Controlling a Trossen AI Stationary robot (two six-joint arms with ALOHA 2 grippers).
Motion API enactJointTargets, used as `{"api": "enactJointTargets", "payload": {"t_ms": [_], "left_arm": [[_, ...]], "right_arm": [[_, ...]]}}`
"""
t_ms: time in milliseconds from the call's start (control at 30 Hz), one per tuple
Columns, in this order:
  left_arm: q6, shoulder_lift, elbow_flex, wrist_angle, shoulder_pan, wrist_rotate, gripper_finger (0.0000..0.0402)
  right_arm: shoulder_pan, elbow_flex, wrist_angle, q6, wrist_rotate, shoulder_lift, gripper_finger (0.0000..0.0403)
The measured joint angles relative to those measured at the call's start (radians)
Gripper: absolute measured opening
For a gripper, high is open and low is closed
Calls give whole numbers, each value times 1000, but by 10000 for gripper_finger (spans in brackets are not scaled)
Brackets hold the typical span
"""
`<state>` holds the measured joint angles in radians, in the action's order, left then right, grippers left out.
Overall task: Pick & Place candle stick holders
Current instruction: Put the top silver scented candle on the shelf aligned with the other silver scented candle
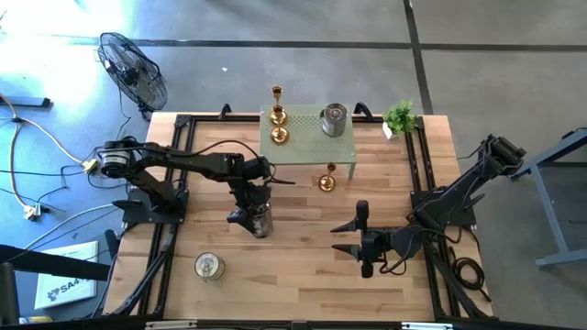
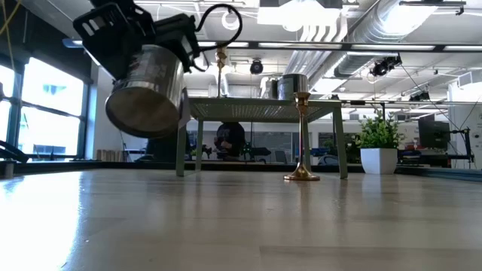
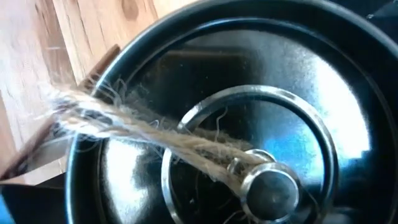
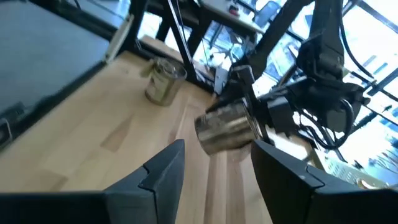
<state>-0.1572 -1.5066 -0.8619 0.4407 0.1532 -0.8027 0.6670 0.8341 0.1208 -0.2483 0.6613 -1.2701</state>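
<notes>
Low view: my left gripper clamps one silver jar holder, tilted, airborne short of the raised shelf; level it before setting down there.

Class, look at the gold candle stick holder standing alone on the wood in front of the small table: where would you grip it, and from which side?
Likely the thin stem of the gold holder, fingers coming level from the open front side; its flared base and cup resist slipping.
</notes>
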Motion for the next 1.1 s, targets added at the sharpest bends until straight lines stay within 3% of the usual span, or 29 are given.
{"api": "enactJointTargets", "payload": {"t_ms": [367, 867, 967, 1100], "left_arm": [[2, 0, -48, 7, -5, 35, 358], [-4, 0, -48, -73, -5, 41, 358], [-34, 0, -54, -113, -5, 87, 358], [-87, 0, -105, -117, -17, 253, 358]], "right_arm": [[1, 0, 23, -22, -52, 0, 205], [1, 0, -5, -7, -45, 0, 387], [-1, 0, -4, 44, 21, 0, 397], [-19, 0, -1, 200, 121, 0, 390]]}}
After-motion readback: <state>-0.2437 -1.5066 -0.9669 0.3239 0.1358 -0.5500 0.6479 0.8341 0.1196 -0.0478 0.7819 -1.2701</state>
